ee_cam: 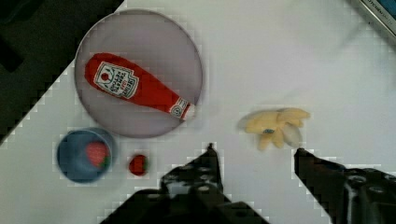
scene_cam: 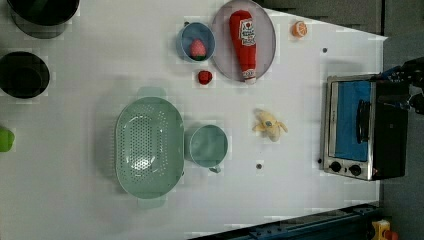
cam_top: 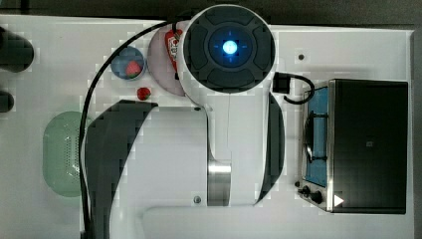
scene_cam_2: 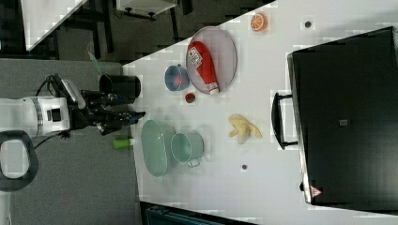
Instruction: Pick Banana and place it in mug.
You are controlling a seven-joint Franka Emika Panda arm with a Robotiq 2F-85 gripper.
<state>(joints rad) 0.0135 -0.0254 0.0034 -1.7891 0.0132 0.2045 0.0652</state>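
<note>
Black 2-finger gripper (ee_cam: pixel 254 151) high over the white table (scene_cam: pixel 300 190), jaws apart, nothing between them. Small pale yellow soft banana (scene_cam: pixel 270 125) alone on bare tabletop, right of the round mint-green mug (scene_cam: pixel 207 146) in the left view, near but apart. Mug touching the oval green perforated basket (scene_cam: pixel 149 147). Red ketchup bottle (scene_cam: pixel 243 45) flat on a round grey plate (scene_cam: pixel 267 35).

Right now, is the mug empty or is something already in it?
Empty. The left view looks into the mug and shows only its bare mint inside; the banana lies apart on the table.
</note>
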